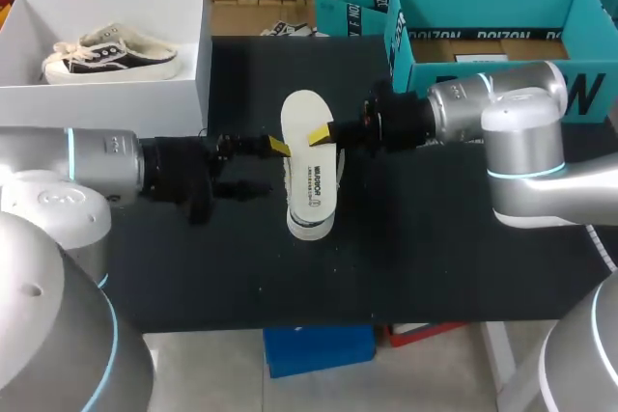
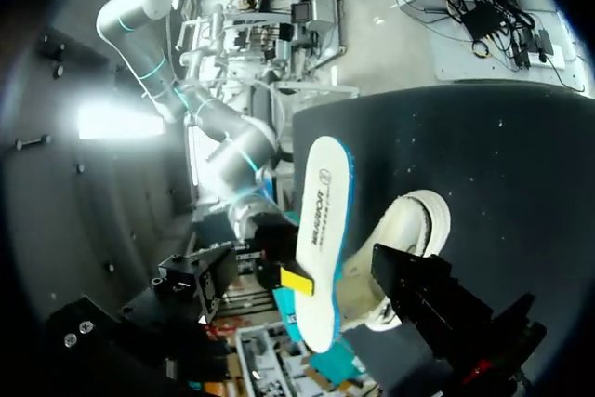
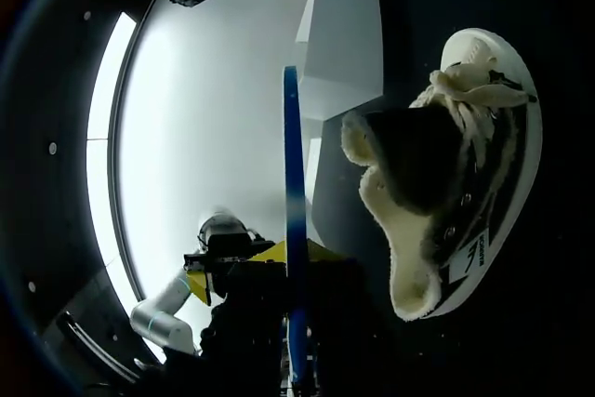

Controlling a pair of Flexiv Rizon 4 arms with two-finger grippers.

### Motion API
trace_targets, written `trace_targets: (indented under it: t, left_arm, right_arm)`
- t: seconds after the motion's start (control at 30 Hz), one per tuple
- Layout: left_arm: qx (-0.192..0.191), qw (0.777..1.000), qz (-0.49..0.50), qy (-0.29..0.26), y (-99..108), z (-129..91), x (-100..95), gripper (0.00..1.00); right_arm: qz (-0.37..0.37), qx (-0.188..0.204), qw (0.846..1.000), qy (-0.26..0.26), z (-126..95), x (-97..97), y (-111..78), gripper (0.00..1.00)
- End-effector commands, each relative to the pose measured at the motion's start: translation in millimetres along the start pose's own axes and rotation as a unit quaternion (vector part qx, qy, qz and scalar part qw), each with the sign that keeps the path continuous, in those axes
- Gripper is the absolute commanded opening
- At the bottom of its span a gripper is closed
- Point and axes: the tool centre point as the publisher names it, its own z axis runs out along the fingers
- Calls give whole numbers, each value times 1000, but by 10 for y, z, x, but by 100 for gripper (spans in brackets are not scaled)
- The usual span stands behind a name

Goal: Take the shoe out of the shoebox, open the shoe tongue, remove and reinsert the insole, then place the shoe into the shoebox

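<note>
While the right fingers (image 1: 320, 134) clamped the insole (image 1: 307, 176) over the shoe (image 1: 311, 227) mid-surface (image 1: 435, 258), the left fingers (image 1: 279, 147) stood apart (beside it); reinsertion would need them steadying the shoe.

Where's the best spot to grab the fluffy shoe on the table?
Probably the fleecy rim of the cream lace-up sneaker, one finger inside and one outside, coming from above: it seems to sit on its sole with the opening up.

Head view: shoe (image 1: 311, 227) mostly hidden under insole (image 1: 307, 156); only one end shows. One finger of my right gripper (image 1: 324, 134) hidden behind insole. Right wrist view: insole edge-on only.
</note>
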Motion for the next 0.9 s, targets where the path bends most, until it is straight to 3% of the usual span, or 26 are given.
trace_targets:
  t: [0.03,0.17,0.37,0.9]
  left_arm:
    - [35,939,64,336,-20,-106,-182,100]
    - [37,892,112,437,-76,3,-300,100]
    - [16,837,164,522,-95,171,-530,100]
    - [16,837,164,522,-95,171,-530,100]
  right_arm:
    - [0,0,1000,0,14,-9,6,0]
    - [0,0,1000,0,14,-9,6,0]
    - [0,0,1000,0,14,-9,6,0]
    - [0,0,1000,0,14,-9,6,0]
